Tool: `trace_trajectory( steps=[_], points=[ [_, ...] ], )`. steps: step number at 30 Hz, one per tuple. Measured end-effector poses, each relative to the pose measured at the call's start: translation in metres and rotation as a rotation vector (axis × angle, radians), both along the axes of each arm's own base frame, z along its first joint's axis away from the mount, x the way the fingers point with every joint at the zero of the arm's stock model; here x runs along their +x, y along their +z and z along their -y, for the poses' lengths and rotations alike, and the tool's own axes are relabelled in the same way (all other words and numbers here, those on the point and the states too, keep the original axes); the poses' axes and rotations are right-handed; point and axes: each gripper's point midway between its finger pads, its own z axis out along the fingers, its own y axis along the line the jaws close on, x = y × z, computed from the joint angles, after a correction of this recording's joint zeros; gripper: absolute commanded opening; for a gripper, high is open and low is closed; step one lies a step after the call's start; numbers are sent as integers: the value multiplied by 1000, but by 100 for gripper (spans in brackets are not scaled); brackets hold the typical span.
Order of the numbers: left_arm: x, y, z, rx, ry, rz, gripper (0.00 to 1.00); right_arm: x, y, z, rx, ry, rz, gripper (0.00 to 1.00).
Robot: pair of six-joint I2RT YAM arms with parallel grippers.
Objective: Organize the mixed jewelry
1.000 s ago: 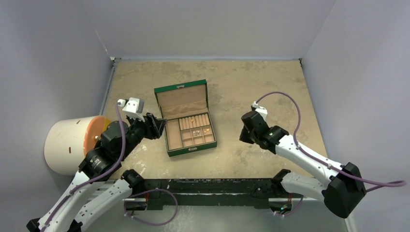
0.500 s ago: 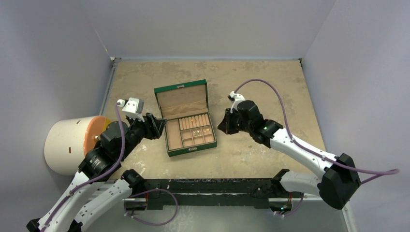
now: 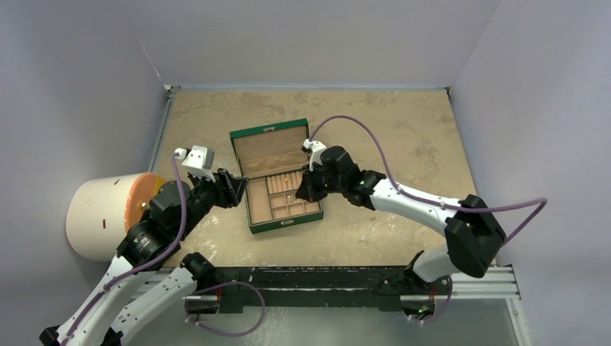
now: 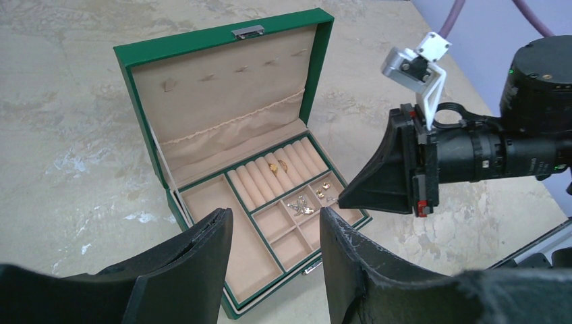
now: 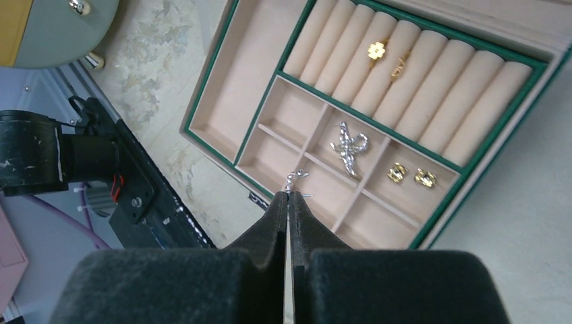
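Note:
The green box (image 3: 268,130) lies open mid-table, its tan tray toward me. In the tray, two gold rings (image 5: 376,49) sit on the ring rolls. A silvery loop piece (image 5: 349,150) lies in a small compartment, with a pair of gold earrings (image 5: 410,175) in the one beside it. My right gripper (image 5: 288,194) hangs over the tray's front compartments, shut on a tiny silver earring (image 5: 295,177) that pokes out past its tips. It also shows in the top view (image 3: 302,191). My left gripper (image 4: 276,214) is open, high at the box's left front, nothing between its fingers.
A white and orange cylinder (image 3: 108,216) stands at the left edge beside the left arm. The black base rail (image 3: 310,277) runs along the near edge. Grey walls close in the table on three sides.
The right arm has swung left from the table's right side until its gripper is over the box's tray, jaws shut throughout. The left arm has not moved.

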Motion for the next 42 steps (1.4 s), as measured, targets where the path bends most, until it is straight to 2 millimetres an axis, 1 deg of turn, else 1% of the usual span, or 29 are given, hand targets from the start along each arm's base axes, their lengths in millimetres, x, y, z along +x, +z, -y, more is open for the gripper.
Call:
trace_trajectory(
  steps=[5, 11, 23, 27, 30, 34, 42],
  points=[
    [0, 1, 0, -2, 0, 2, 50, 1, -12, -20, -15, 34, -10, 0],
    [0, 1, 0, -2, 0, 3, 50, 3, -28, -36, -35, 57, -21, 0],
    [0, 1, 0, -2, 0, 3, 50, 11, -44, -68, -54, 95, -26, 0],
    [0, 1, 0, -2, 1, 3, 50, 10, -50, -78, -63, 109, -30, 0],
    [0, 1, -1, -3, 1, 4, 50, 6, -55, -85, -72, 127, -33, 0],
    [0, 1, -1, -2, 3, 4, 50, 5, -60, -89, -88, 124, -31, 0],
    [0, 1, -2, -3, 5, 4, 50, 14, -63, -84, -116, 73, -4, 0]
  ],
)
